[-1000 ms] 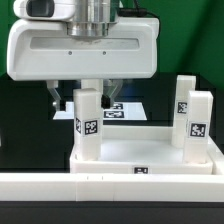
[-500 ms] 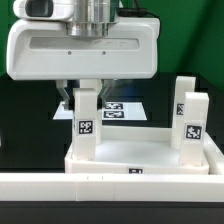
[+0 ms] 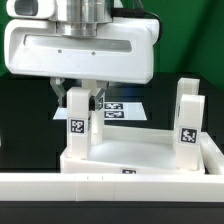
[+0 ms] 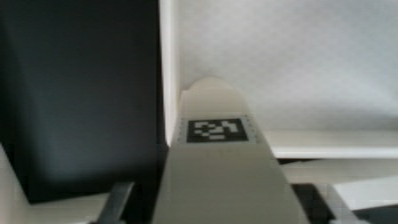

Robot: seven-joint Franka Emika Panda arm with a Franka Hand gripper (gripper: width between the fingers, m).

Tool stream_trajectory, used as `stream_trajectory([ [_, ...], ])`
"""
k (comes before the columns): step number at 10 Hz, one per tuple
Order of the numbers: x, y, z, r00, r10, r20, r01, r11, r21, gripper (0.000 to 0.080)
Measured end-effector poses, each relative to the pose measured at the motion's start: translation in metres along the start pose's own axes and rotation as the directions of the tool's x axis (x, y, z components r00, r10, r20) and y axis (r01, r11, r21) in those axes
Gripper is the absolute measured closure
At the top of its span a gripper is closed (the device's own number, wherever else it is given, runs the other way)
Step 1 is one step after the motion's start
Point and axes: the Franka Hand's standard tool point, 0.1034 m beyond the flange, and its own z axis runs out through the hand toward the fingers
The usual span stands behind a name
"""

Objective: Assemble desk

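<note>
The white desk panel (image 3: 150, 152) lies flat behind the front rail. Two tagged white legs (image 3: 187, 115) stand upright at its end on the exterior view's right. A third tagged leg (image 3: 77, 122) stands on the corner at the exterior view's left. My gripper (image 3: 78, 100) hangs over that leg with one finger on each side of its top, shut on it. In the wrist view the same leg (image 4: 217, 150) fills the middle between my dark fingers (image 4: 121, 200), with the panel (image 4: 285, 70) beyond it and my gripper (image 4: 214, 208) at its near end.
A long white rail (image 3: 110, 187) runs along the table's front edge. The marker board (image 3: 122, 108) lies flat on the black table (image 3: 25, 125) behind the desk. My wide white gripper housing (image 3: 85, 45) hides much of the back.
My gripper and the held leg have moved toward the exterior view's left. The panel and its front right leg have shifted left with them.
</note>
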Motion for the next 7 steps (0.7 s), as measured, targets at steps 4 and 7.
stream_trajectory([
  [4,-0.0025,0.0044,0.0007,0.978,0.210,0.008,-0.210,0.978,-0.006,0.0501],
  [7,-0.0030,0.0046,0.0009,0.975,0.220,0.009,-0.220,0.975,-0.010,0.0309],
])
